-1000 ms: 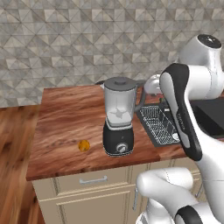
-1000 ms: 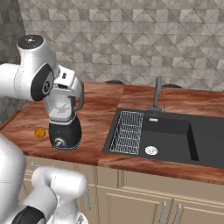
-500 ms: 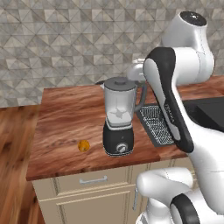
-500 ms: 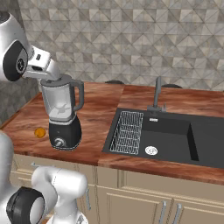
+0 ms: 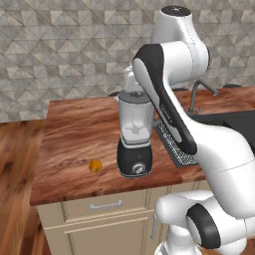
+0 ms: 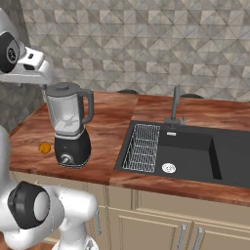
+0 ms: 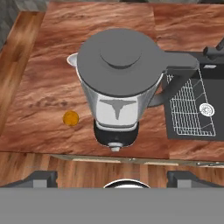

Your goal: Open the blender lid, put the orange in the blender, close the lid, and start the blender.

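The round dark grey lid [image 7: 121, 61] sits seated on the tall clear plastic blender [image 5: 135, 134] near the wooden counter's [image 5: 74, 129] front edge, the small orange fruit [image 7: 71, 118] beside its black base. The gripper [image 7: 109, 177] hovers high above, fingers spread and empty, likely lining up on the knob.

A grey tiled wall [image 6: 146, 44] is seen behind a wooden counter [image 5: 79, 134] with a black sink [image 6: 190, 151]; cream cabinets [image 6: 146, 219] are fitted below.

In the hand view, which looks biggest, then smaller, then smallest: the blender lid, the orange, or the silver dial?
1. Blender lid, though it is nearest the camera.
2. Orange.
3. Dial, seen edge-on, so unsure.
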Robot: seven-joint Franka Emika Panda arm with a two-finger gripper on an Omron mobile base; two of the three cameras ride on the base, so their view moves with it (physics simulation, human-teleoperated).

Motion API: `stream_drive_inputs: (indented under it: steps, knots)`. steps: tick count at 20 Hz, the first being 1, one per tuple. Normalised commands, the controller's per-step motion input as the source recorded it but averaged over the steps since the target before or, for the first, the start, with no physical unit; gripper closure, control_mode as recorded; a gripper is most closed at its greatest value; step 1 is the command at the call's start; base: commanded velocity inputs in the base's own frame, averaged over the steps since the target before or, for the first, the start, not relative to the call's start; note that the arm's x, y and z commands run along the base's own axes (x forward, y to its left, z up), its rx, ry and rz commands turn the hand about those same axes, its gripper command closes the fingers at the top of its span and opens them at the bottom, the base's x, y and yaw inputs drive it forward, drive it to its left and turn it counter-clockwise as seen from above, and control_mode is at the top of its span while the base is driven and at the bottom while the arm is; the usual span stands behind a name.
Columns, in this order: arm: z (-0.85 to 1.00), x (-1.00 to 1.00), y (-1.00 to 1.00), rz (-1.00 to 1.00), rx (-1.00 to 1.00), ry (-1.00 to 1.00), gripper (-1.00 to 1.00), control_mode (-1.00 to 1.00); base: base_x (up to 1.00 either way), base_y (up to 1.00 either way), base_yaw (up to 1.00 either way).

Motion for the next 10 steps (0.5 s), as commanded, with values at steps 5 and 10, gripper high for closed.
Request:
stream_drive_inputs:
  steps: [5,10]
  knots:
    - [-0.38,0.31,0.01,0.0,-0.04,0.03,-1.0,-1.0,0.0,0.0,0.0]
    - [-0.16,0.31,0.0,0.0,0.0,0.06,-1.0,-1.0,0.0,0.0,0.0]
